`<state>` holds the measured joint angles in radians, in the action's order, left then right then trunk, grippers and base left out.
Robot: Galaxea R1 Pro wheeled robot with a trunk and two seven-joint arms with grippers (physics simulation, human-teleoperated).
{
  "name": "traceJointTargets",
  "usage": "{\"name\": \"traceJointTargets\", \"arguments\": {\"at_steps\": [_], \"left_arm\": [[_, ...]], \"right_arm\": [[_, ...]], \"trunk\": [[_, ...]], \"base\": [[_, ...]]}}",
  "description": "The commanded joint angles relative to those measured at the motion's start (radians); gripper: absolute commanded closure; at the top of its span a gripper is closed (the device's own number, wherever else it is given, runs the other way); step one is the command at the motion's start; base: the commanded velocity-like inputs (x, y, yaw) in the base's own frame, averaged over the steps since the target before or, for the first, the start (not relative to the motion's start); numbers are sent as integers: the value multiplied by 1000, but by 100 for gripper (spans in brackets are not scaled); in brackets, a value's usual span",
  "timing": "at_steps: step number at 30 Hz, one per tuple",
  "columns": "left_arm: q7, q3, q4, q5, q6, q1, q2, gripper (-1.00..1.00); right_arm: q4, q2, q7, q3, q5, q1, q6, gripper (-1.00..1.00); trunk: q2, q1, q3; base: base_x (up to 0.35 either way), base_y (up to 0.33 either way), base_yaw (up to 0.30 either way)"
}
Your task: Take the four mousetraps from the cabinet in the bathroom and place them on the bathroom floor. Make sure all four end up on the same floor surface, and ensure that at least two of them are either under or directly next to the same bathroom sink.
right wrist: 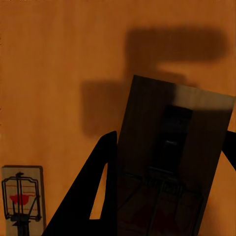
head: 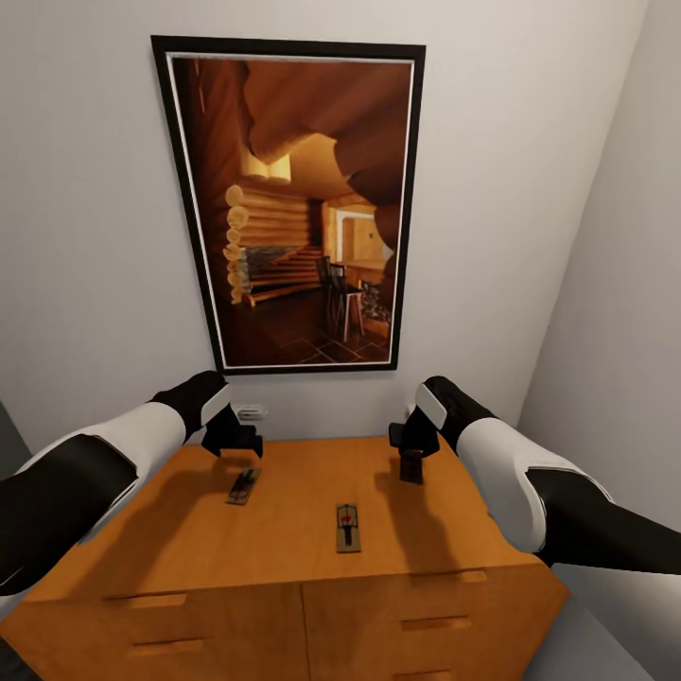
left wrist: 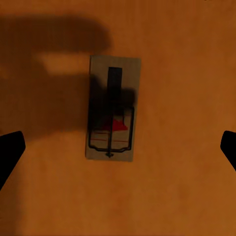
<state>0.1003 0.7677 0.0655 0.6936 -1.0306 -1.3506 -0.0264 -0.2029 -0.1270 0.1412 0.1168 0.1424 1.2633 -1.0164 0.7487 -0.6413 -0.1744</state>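
Note:
The orange-brown cabinet (head: pixel 293 492) stands before me, and two mousetraps lie flat on its top. One mousetrap (head: pixel 244 486) lies right below my left gripper (head: pixel 235 445). The left wrist view looks straight down on this trap (left wrist: pixel 112 108), and the left gripper (left wrist: pixel 118 147) is open wide above it. The second mousetrap (head: pixel 348 526) (right wrist: pixel 22 199) rests near the middle front of the top. My right gripper (head: pixel 411 465) (right wrist: pixel 169 142) hangs above the back right of the top, shut on a third mousetrap (right wrist: pixel 172 162). A fourth trap and the tiled bathroom floor are out of view.
A large framed picture (head: pixel 293 203) hangs on the wall behind the cabinet, with a wall outlet (head: pixel 251 411) below it. A side wall (head: pixel 615 284) runs close on the right. Drawer fronts with bar handles (head: pixel 430 624) face me.

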Motion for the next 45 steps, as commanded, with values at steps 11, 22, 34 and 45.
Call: {"name": "traceJointTargets", "arguments": {"at_steps": [11, 22, 34, 45], "left_arm": [[12, 8, 0, -5, -5, -1, 5, -100], [16, 9, 1, -5, -6, -1, 11, -100], [16, 9, 1, -5, -6, -1, 12, -100], [16, 9, -2, -5, -6, -1, 12, -100]], "right_arm": [[-1, 0, 12, 6, 9, 1, -2, 100], [-1, 1, 12, 5, 9, 1, -2, 100], [-1, 2, 11, 4, 9, 1, -2, 100], [-1, 3, 11, 4, 9, 1, -2, 100]], "trunk": [[22, -12, -11], [99, -54, -46], [183, -100, -83], [260, -142, -118]], "base": [[9, 3, 0], [0, 0, 0], [0, 0, 0], [0, 0, 0]]}}
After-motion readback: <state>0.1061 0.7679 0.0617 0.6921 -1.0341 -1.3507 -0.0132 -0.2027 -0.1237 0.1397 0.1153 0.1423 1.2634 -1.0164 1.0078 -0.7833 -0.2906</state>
